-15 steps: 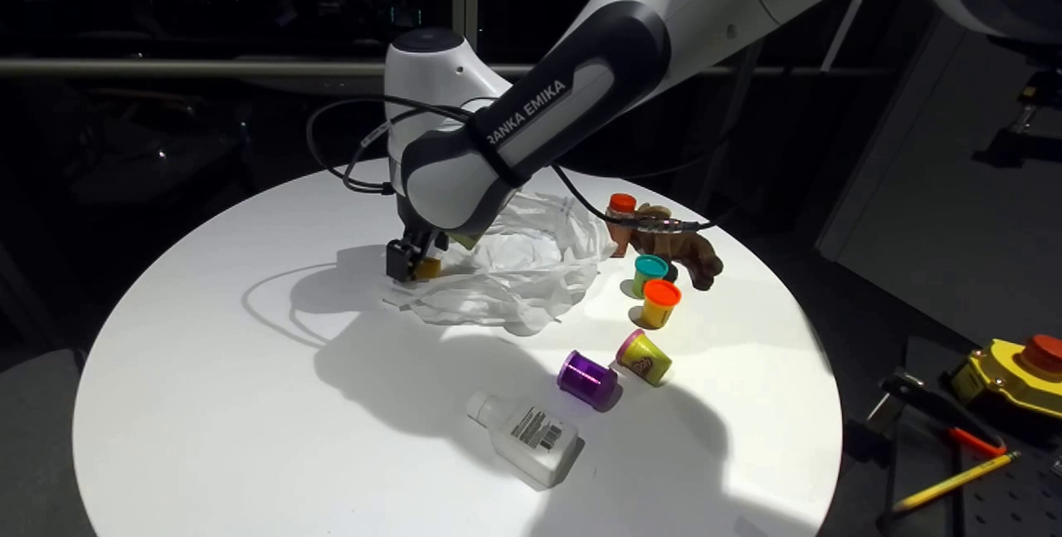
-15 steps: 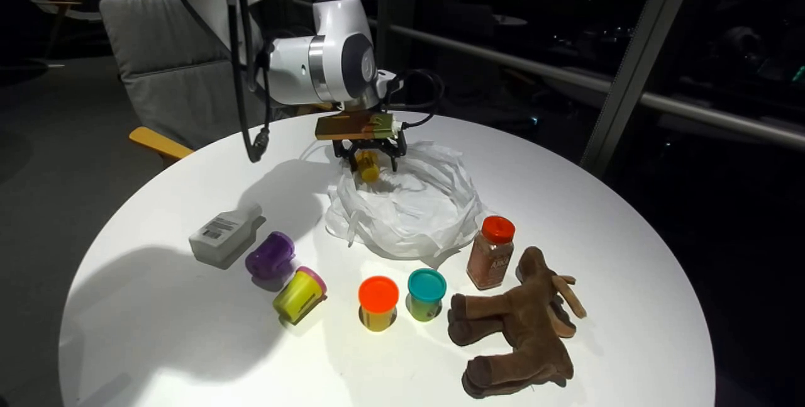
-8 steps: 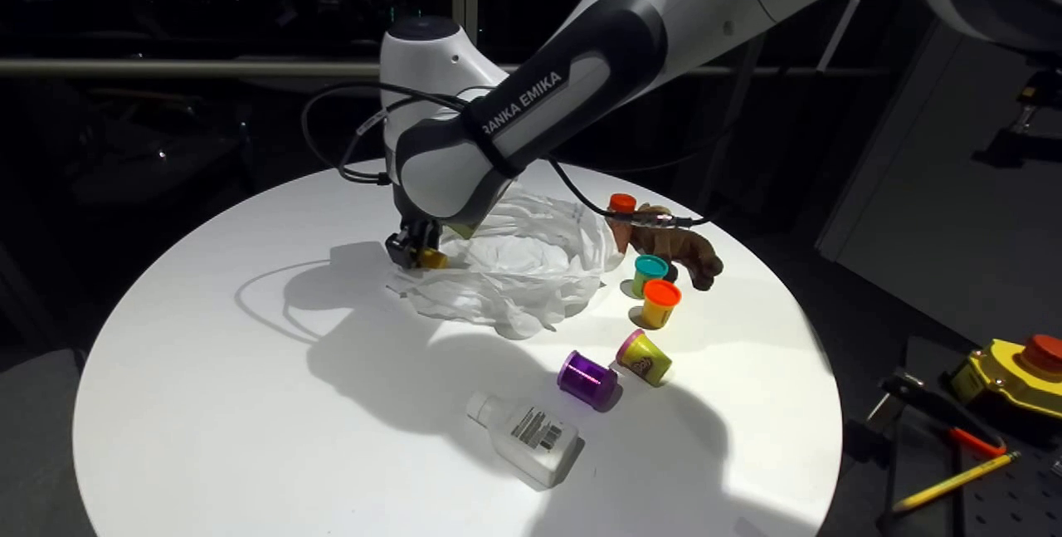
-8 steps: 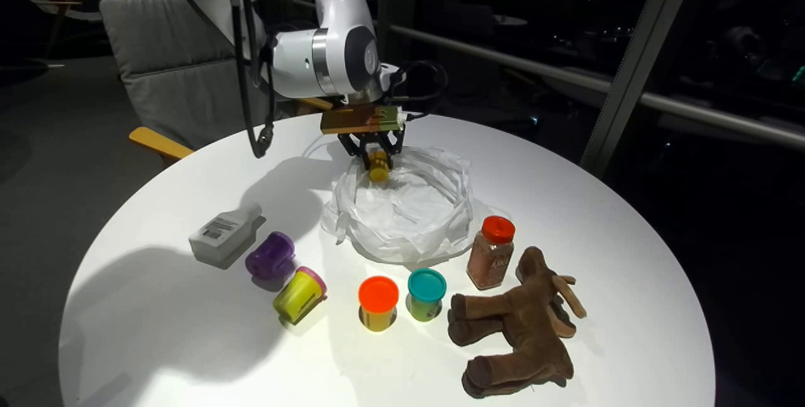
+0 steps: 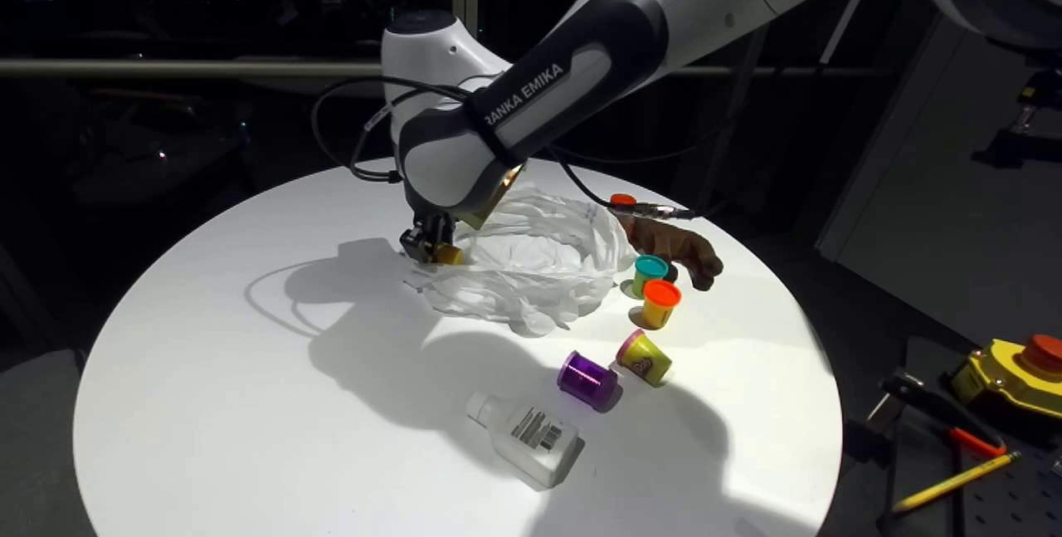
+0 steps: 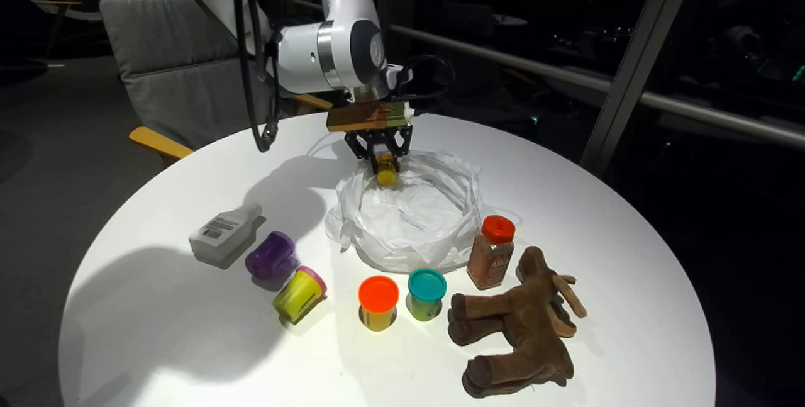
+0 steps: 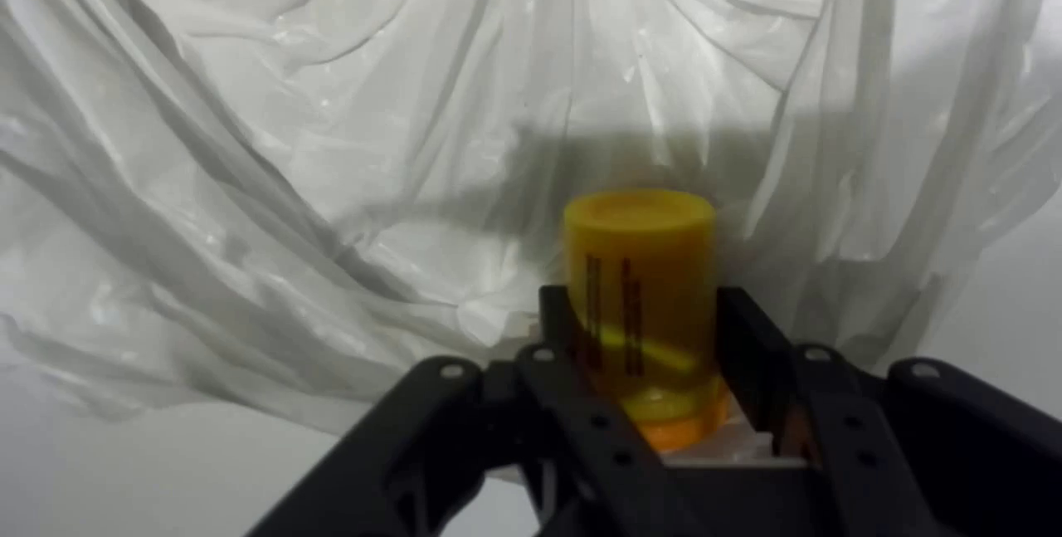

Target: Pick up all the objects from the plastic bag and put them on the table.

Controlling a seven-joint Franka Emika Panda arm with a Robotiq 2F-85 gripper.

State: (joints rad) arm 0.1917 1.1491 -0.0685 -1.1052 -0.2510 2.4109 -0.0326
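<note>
While the fingers (image 7: 747,346) grasp the yellow tub (image 7: 640,296), a straight lift should clear the plastic bag (image 6: 415,250) before release on the worktop (image 5: 249,404), well inside its edge.

In an exterior view, a cable (image 5: 655,211) and the plastic bag (image 5: 523,295) hide much of the red-capped bottle (image 5: 622,199).

From different sides, both exterior views show you the table (image 5: 241,429) and plastic bag (image 6: 405,248) from above, while your wrist view faces that bag closely, past the gripper (image 7: 643,305).
</note>
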